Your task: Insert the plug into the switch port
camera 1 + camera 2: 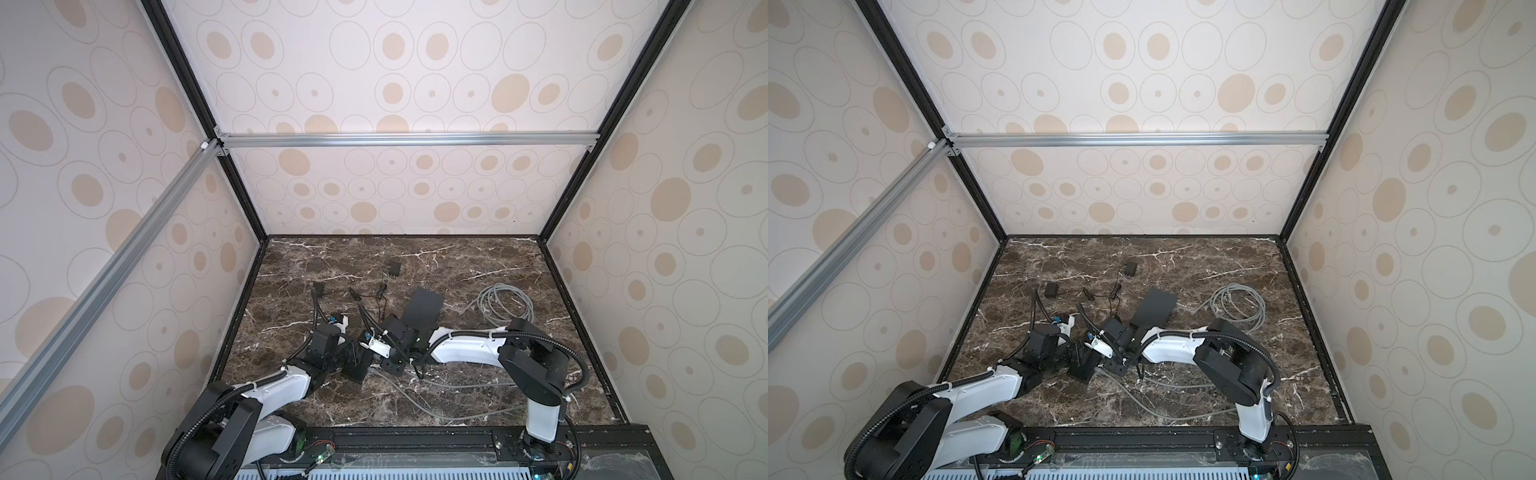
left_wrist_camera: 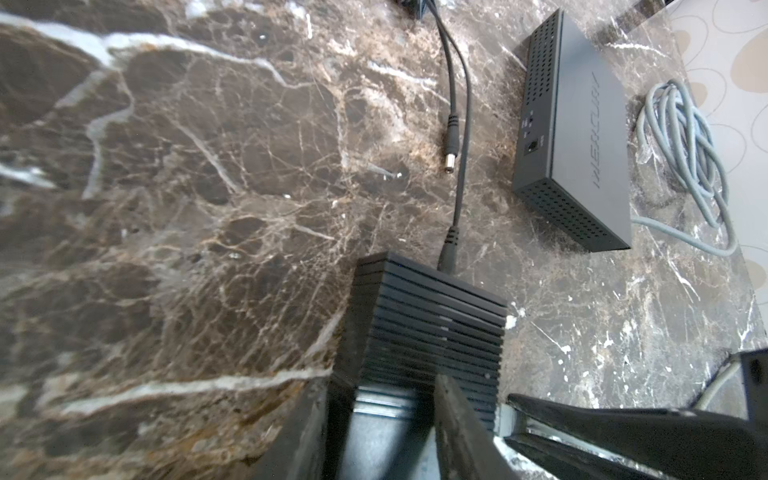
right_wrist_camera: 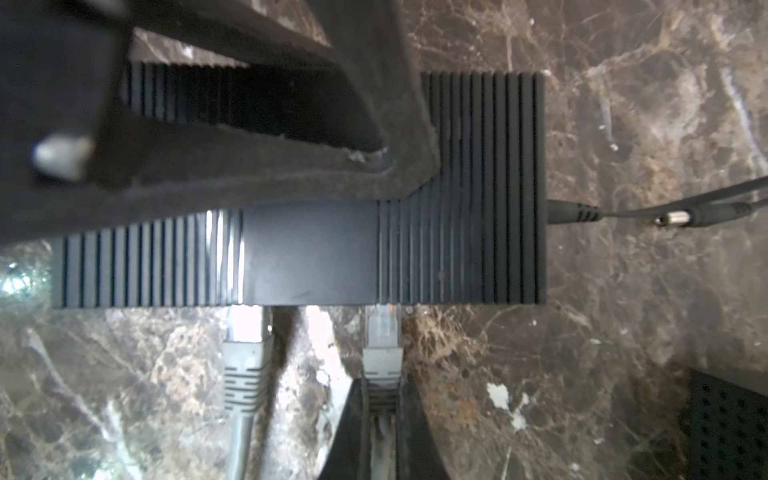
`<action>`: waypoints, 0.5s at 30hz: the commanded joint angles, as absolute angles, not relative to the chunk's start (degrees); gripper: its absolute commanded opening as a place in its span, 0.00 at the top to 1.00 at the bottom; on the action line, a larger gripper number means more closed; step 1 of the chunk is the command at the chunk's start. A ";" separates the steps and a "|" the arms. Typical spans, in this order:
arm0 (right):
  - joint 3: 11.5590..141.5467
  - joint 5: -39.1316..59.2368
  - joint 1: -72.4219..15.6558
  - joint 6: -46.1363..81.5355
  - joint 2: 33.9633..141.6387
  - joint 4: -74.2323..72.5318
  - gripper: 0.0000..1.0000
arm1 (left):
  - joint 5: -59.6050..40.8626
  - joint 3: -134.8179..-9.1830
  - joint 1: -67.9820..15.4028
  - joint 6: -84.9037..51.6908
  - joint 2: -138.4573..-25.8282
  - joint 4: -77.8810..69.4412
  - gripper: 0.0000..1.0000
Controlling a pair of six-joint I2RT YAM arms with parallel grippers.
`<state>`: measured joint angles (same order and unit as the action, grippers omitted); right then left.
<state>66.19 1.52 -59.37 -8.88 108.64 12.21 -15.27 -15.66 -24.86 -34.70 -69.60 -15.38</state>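
The switch (image 3: 307,257), a black ribbed box, lies on the marble, and my left gripper (image 2: 386,382) is shut on it, one finger on each side. In both top views it sits at centre front (image 1: 356,368) (image 1: 1083,368). My right gripper (image 3: 380,386) is shut on the grey boot of the plug (image 3: 382,332). The plug's clear tip meets a port on the switch's front face; how deep it sits I cannot tell. A second grey plug (image 3: 245,332) sits in a neighbouring port. In a top view the right gripper (image 1: 384,362) is just right of the switch.
A black perforated box (image 1: 424,309) lies behind the grippers, with a coil of grey cable (image 1: 505,305) to its right. Two black power adapters (image 1: 393,268) (image 1: 318,288) lie farther back. A barrel connector (image 2: 448,253) is plugged into the switch; a loose one (image 2: 451,162) lies nearby. Grey cables trail toward the front.
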 commanded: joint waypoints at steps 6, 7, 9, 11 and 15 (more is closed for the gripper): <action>73.39 4.82 -59.51 -11.14 111.11 2.11 1.00 | -22.32 -14.85 -27.81 -33.66 -71.73 -12.08 0.61; 74.04 5.11 -59.56 -11.45 111.59 2.11 1.00 | -22.38 -14.83 -28.05 -33.66 -71.99 -12.29 0.61; 75.56 5.59 -59.52 -11.86 112.46 2.20 1.00 | -22.47 -14.79 -28.47 -33.66 -72.30 -12.65 0.61; 77.01 5.84 -59.53 -12.21 113.10 1.85 1.00 | -22.56 -14.85 -29.08 -33.66 -72.42 -12.85 0.61; 79.05 6.27 -59.58 -12.31 113.99 -0.03 1.00 | -22.98 -14.77 -30.20 -33.42 -72.68 -13.44 0.61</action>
